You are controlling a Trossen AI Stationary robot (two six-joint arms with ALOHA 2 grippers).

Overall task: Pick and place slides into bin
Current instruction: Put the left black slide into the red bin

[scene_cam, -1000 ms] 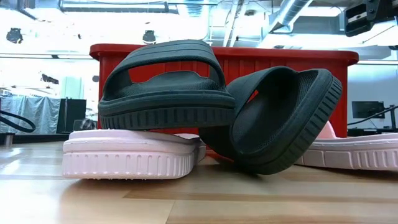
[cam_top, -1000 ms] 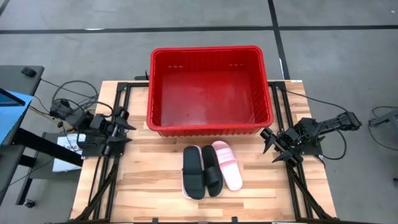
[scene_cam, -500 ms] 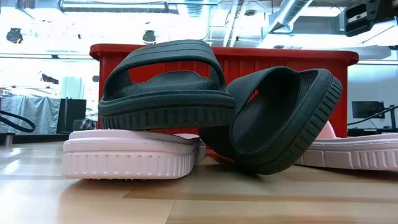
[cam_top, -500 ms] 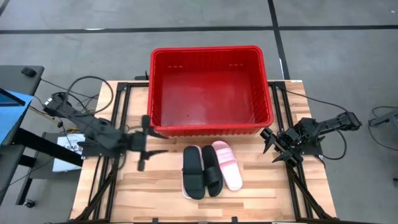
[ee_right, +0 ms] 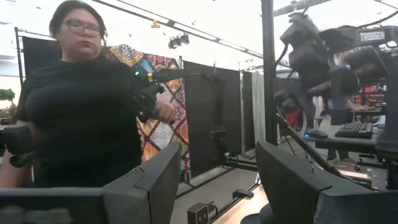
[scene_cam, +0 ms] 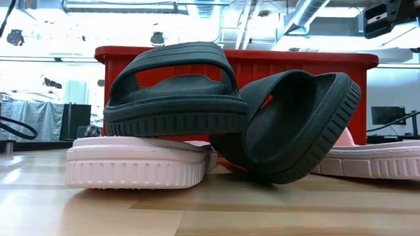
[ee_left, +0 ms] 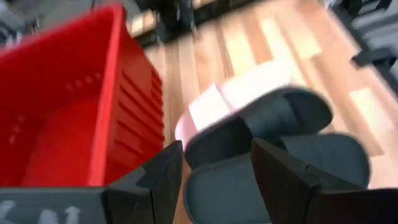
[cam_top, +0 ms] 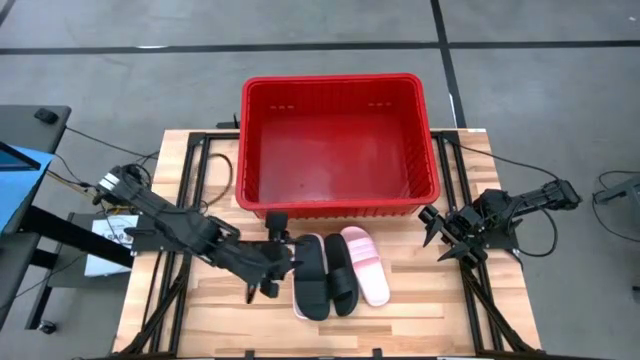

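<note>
Wood-plank table on a dark frame, grey concrete floor around it with dark lines. Red bin sits at the table's far side, nothing visible inside. Slides lie in a tight cluster on the table just in front of the bin: two black slides side by side, a pink one touching them on the right, another pink slide under the left black one, seen in the low view. In that view the left black slide rests flat on the pink one and the right black slide tilts on its edge, leaning against the stack.

Left tool reaches across the table, just beside the left black slide and near the bin's front wall; fingers spread apart, holding nothing. Left wrist view shows the gap between its fingers over the black slides, bin wall to one side.

Right tool waits at the table's right edge, fingers apart, empty. Its wrist view looks into the room: a person in a black top, dark curtains, a patterned hanging, desks with a keyboard.

Low view background: bright room, ceiling ducts, monitors.
</note>
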